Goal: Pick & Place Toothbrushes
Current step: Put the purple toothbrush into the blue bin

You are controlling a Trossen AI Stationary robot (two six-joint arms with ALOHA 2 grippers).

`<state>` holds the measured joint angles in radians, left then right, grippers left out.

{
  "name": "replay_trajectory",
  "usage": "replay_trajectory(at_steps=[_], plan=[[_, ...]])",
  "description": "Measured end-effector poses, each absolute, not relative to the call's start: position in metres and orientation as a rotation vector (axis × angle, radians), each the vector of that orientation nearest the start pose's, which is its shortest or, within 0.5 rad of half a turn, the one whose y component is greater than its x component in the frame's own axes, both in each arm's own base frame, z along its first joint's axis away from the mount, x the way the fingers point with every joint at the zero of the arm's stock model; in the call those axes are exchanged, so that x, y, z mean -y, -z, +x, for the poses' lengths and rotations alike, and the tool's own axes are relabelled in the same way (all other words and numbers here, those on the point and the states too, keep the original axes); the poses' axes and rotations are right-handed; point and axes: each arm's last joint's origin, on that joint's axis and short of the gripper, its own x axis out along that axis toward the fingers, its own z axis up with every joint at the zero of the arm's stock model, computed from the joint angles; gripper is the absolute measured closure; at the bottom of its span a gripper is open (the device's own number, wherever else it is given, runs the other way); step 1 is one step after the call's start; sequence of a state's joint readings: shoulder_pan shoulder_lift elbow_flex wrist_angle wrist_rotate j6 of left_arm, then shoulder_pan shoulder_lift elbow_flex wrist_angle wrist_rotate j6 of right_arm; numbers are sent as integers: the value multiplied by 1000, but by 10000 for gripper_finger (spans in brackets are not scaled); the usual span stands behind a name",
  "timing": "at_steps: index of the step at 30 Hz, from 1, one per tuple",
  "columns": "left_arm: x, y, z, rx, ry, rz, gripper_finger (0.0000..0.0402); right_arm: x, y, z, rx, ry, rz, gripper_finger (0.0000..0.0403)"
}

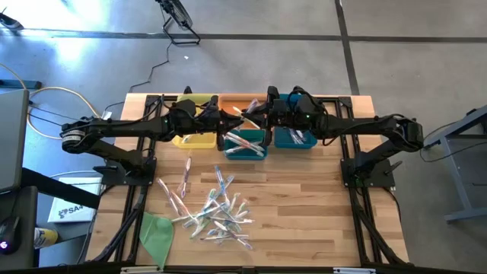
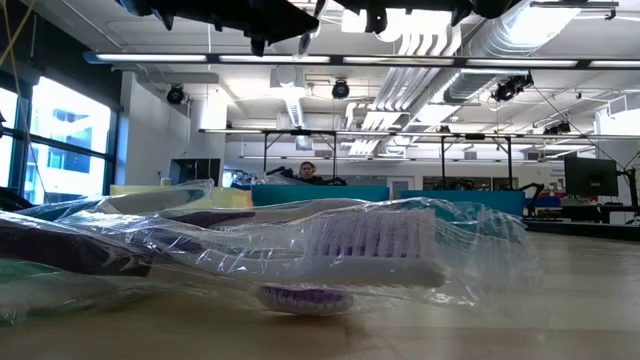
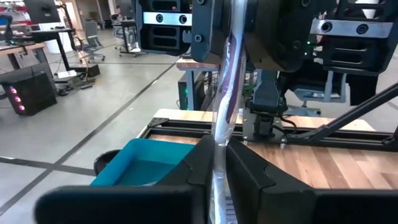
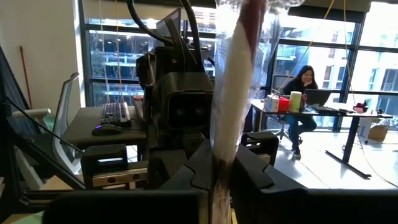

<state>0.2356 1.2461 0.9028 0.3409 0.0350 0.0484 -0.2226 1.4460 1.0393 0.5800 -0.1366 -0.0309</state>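
Toothbrush pinched between both grippers above the bins

Toothbrush (image 3: 225, 93), clear-wrapped with a purple streak, hangs in mid-air at upper centre of the high view, above the middle bin (image 1: 244, 142). You can see the left gripper (image 3: 217, 163) closed on one end of it in the left wrist view, and the right gripper (image 4: 219, 167) clamped on the other end in the right wrist view, so both arms meet over the bin row. Behind them sit a yellow bin (image 1: 195, 139) to the left and a teal bin (image 1: 294, 138) to the right. The remaining toothbrushes (image 1: 211, 210) lie scattered on the desk (image 1: 319, 213) at lower centre, with a green sheet (image 1: 156, 234) near its lower left corner.
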Motion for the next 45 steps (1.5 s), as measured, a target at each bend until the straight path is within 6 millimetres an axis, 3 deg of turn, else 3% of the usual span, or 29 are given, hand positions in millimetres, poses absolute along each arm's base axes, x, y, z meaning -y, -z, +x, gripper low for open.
replay_trajectory(at_steps=[18,26,32,36,45], plan=[[-65,-327,276,-15,-179,132,185,73,-337,321,113,133,-46,383],[-63,-333,270,-12,-166,165,176,92,-354,285,23,283,-5,383],[-68,-345,252,7,-203,186,176,108,-351,258,-126,418,107,383],[-67,-352,242,18,-212,193,176,118,-333,249,-233,482,210,383],[-64,-354,233,-19,-206,209,176,137,-271,230,-313,608,406,383]])
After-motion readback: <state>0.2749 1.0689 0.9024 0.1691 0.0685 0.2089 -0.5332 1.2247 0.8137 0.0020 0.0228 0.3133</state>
